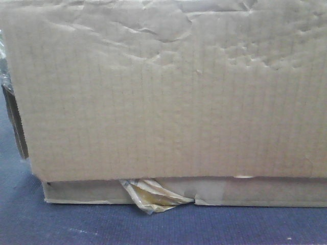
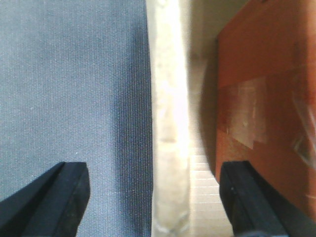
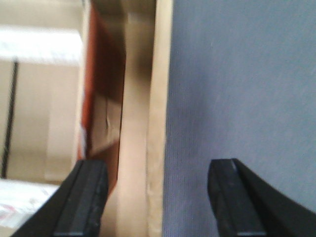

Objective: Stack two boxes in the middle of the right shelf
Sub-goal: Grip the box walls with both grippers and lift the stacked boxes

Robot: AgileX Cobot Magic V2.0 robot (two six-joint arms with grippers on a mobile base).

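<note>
On the surface [image 1: 76, 227] the box [image 1: 163, 102] sits unlifted and unstacked, left gripper [image 2: 155, 175] and right gripper [image 3: 158, 170] wide astride its walls.

Tan corrugated box [image 1: 163, 102], creased face w/ yellowish tape scrap [image 1: 153, 196] at btm edge, fills front view.

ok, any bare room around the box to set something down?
Front view: the box crowds it; bare fabric surface only along its bottom edge. Wrist views: free fabric outside each wall; left gripper and right gripper, open, frame the walls.
</note>
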